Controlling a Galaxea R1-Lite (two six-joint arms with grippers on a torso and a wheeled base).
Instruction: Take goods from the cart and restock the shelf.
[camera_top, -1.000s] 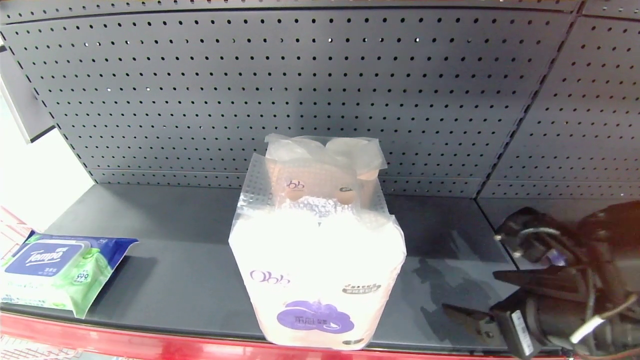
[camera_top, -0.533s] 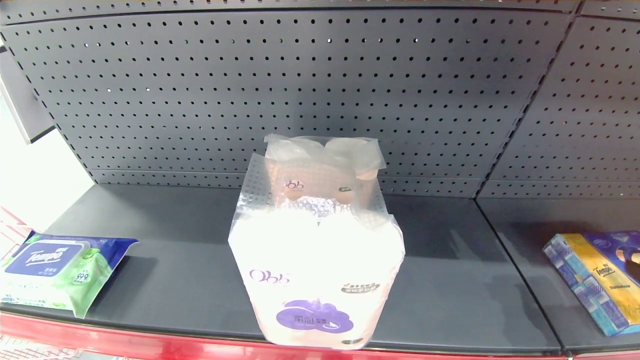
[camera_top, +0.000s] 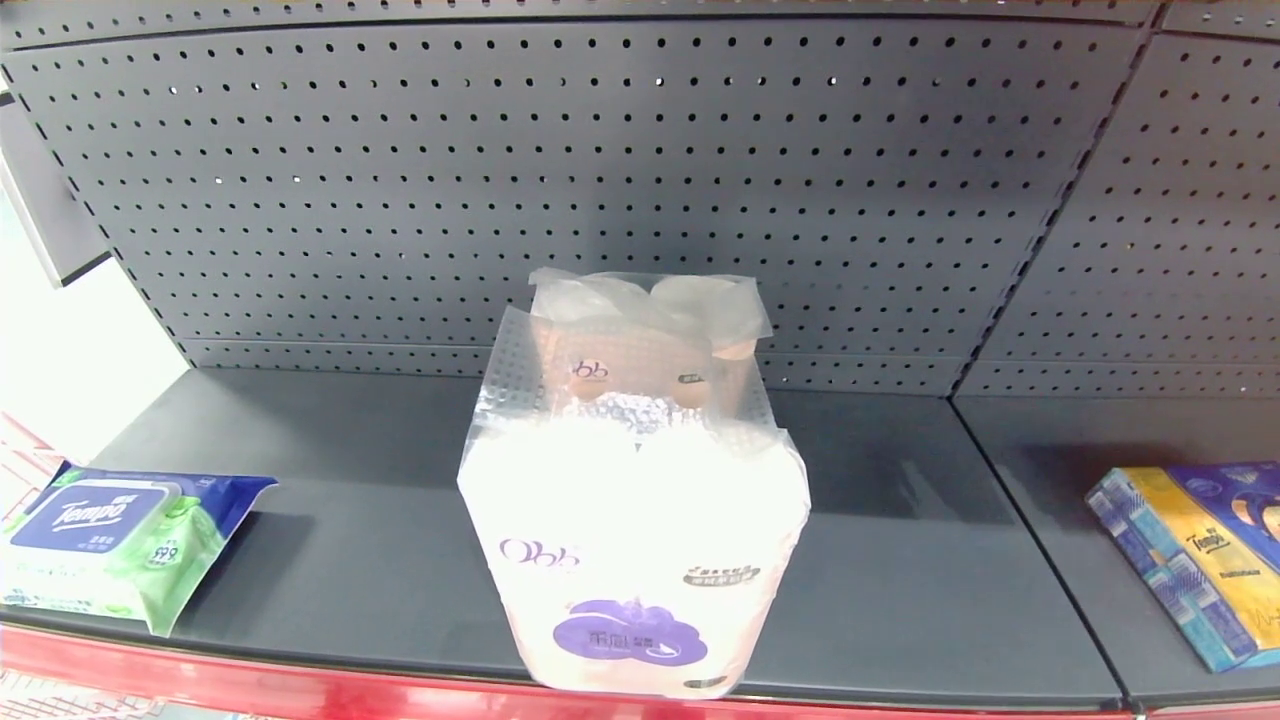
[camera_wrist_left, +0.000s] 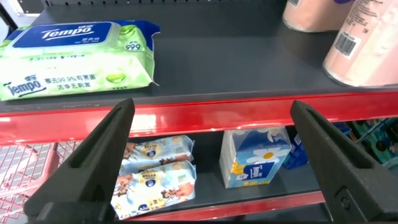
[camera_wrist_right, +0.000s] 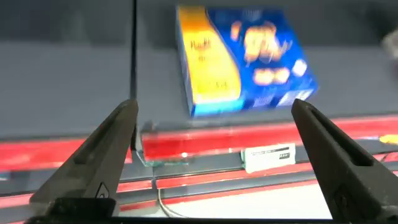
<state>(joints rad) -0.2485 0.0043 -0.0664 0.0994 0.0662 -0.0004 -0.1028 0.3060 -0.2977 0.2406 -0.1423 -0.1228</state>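
A pack of toilet rolls (camera_top: 635, 545) in clear and pink wrap stands upright at the middle front of the dark shelf (camera_top: 380, 540). A green and blue wet-wipes pack (camera_top: 110, 545) lies flat at the shelf's left front, also the wipes pack (camera_wrist_left: 74, 59) in the left wrist view. A blue and yellow tissue pack (camera_top: 1195, 555) lies on the right bay; the same tissue pack (camera_wrist_right: 239, 59) faces my right gripper. My left gripper (camera_wrist_left: 214, 158) is open in front of the red shelf lip, holding nothing. My right gripper (camera_wrist_right: 214, 158) is open and holds nothing.
A perforated grey back panel (camera_top: 600, 180) closes the shelf behind. A red front lip (camera_wrist_left: 205, 118) edges the shelf, with a price tag (camera_wrist_right: 268, 157) on the right bay. On the lower shelf lie wipes packs (camera_wrist_left: 155, 177) and a blue tissue box (camera_wrist_left: 255, 158).
My right arm, seen a second ago at the right of the head view, has withdrawn out of that view, uncovering the blue and yellow tissue pack on the right bay.
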